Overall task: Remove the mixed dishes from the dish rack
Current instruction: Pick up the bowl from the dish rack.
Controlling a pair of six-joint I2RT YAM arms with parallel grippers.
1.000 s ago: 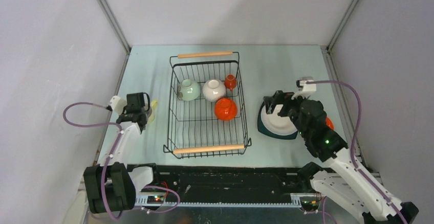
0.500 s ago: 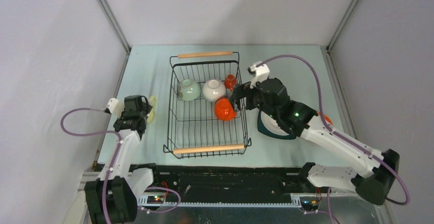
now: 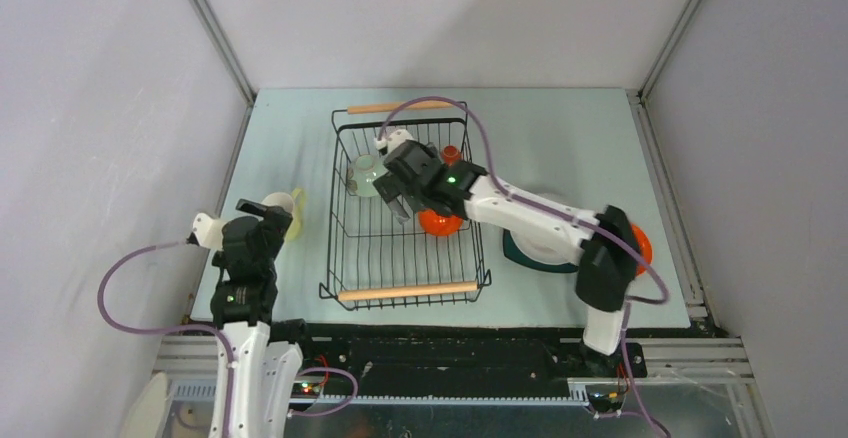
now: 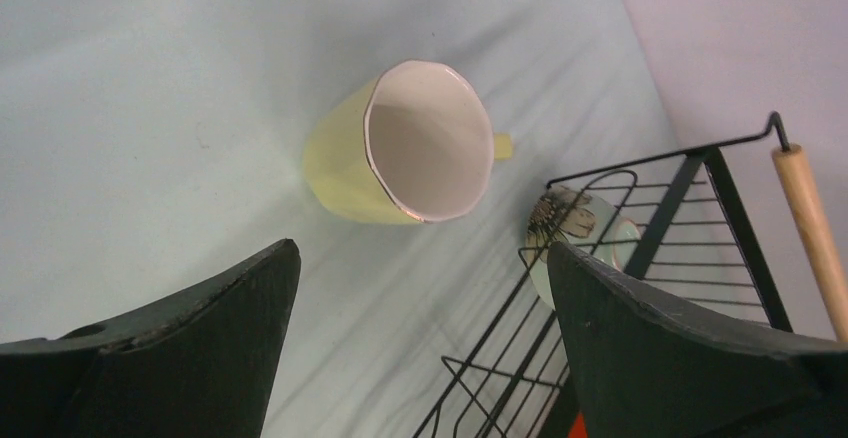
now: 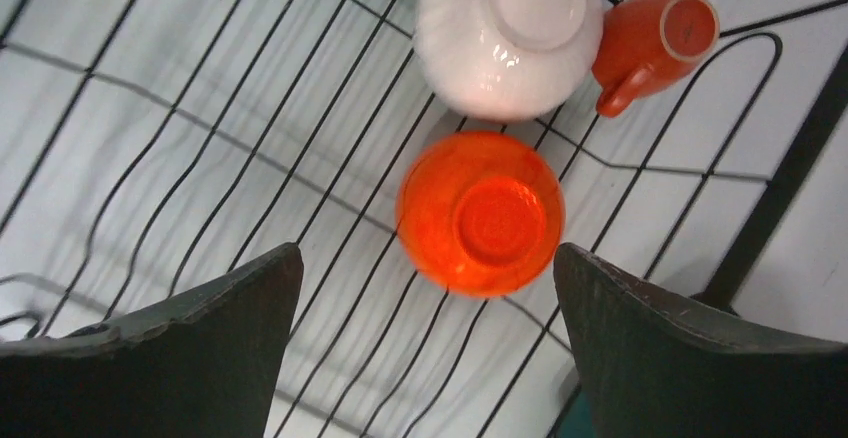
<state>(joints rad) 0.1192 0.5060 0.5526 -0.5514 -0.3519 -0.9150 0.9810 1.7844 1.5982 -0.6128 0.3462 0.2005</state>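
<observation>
The black wire dish rack (image 3: pixel 408 291) stands mid-table with a pale green bowl (image 3: pixel 364 173), an orange bowl (image 3: pixel 440 223) and a small orange cup (image 3: pixel 452 154) inside. My right gripper (image 3: pixel 396 201) hovers open over the rack. In its wrist view the upturned orange bowl (image 5: pixel 480 213) lies just ahead of the right gripper (image 5: pixel 425 278), with an upturned white bowl (image 5: pixel 510 33) and the cup (image 5: pixel 650 38) beyond. The pale yellow mug (image 4: pixel 400 148) rests on the table left of the rack (image 4: pixel 700 158). My left gripper (image 4: pixel 420 268) stands open just in front of it, holding nothing.
A dark teal plate (image 3: pixel 520 250) carrying a white plate sits right of the rack, and an orange plate (image 3: pixel 641 248) shows behind the right arm's elbow. Grey walls close in the table on three sides. The left arm's cable loops near the left wall.
My left gripper opened, let go of the yellow mug and rose. My right arm swung from the teal plate leftward over the rack.
</observation>
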